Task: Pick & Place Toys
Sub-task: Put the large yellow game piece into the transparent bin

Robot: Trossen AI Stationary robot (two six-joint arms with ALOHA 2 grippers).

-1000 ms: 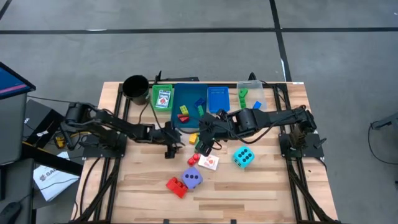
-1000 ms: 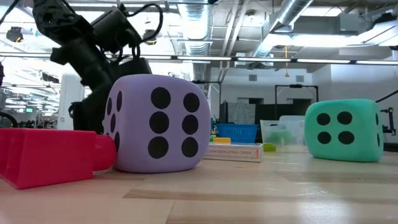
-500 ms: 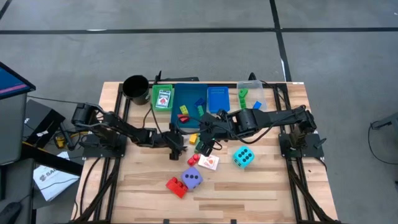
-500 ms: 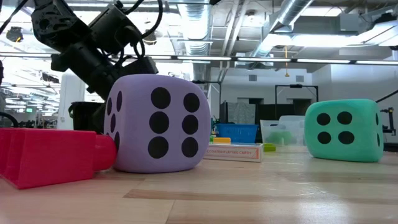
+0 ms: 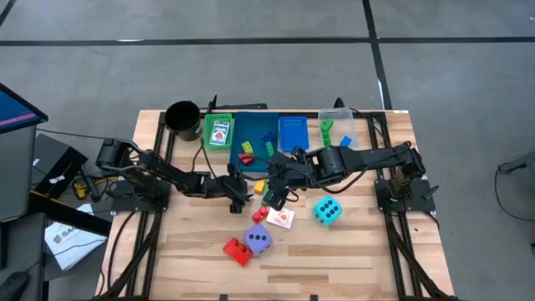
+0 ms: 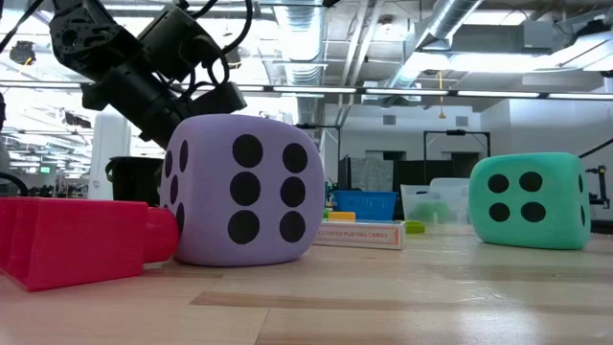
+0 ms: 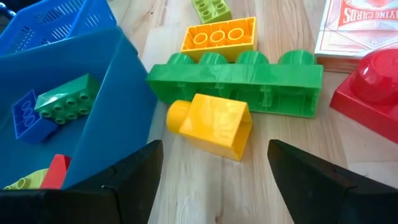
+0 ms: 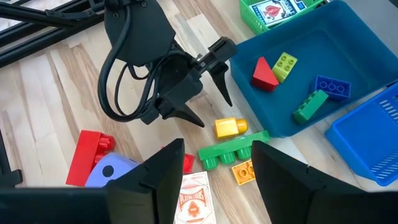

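My left gripper [image 5: 239,194] is open and empty, low over the table. Its fingers point at a yellow brick [image 7: 211,126] that lies beside the blue tray [image 7: 124,81]. Behind the yellow brick lie a long green brick [image 7: 239,76], an orange brick [image 7: 219,34] and a small green brick [image 7: 211,9]. My right gripper [image 5: 272,195] is open and empty above the same cluster, and its wrist view shows my left gripper [image 8: 212,111] beside the yellow brick [image 8: 230,127]. A purple die [image 5: 260,240], a teal die [image 5: 327,211], red bricks [image 5: 236,249] and a card box [image 5: 282,218] rest on the table.
The blue tray [image 5: 255,144] holds several bricks. A green tray with a card deck [image 5: 219,131], a blue basket [image 5: 292,132], a clear tray [image 5: 337,130] and a black cup [image 5: 182,118] stand along the far edge. Bare wood lies toward the near edge.
My left gripper has gone toward the table's right edge, closer to the yellow brick, and has risen slightly. It stays open. The toys have not moved.
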